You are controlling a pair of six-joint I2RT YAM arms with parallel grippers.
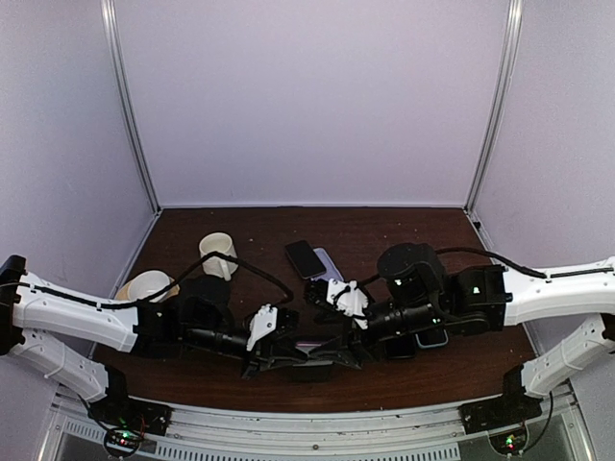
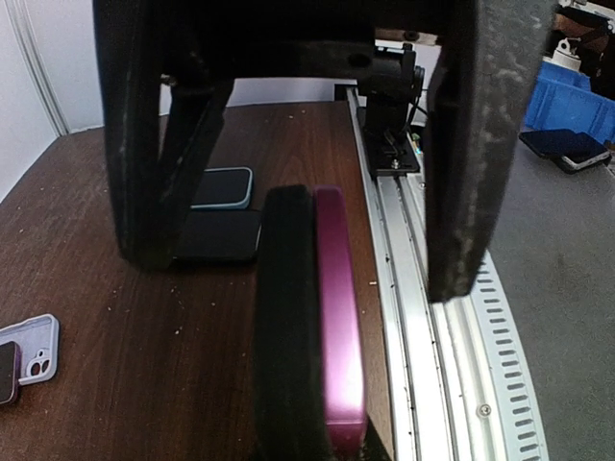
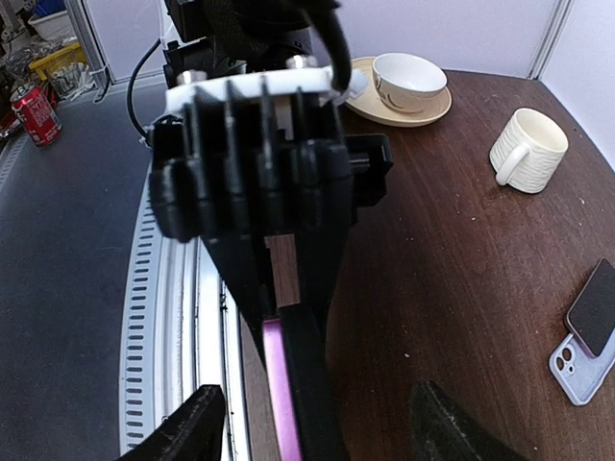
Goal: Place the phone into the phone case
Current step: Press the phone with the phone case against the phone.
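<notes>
A purple-edged phone (image 2: 338,317) stands on its long edge, pressed flat against a matte black phone case (image 2: 286,317), just inside the table's near edge. My left gripper (image 1: 288,353) is shut on the pair from the left; its fingers show in the right wrist view as a black wedge (image 3: 279,259) over the phone (image 3: 276,384) and case (image 3: 312,394). My right gripper (image 3: 317,427) faces it, open, one fingertip (image 3: 192,427) on each side of the pair and touching neither. In the left wrist view those fingers (image 2: 144,182) tower over both sides of the phone.
A cream mug (image 3: 528,149) and a cup on a saucer (image 3: 408,82) stand at the back left. A dark phone lies on a lilac case (image 3: 577,370) at mid-table. Two more phones (image 2: 219,235) lie beyond the right gripper. The metal rail (image 2: 423,317) runs along the near edge.
</notes>
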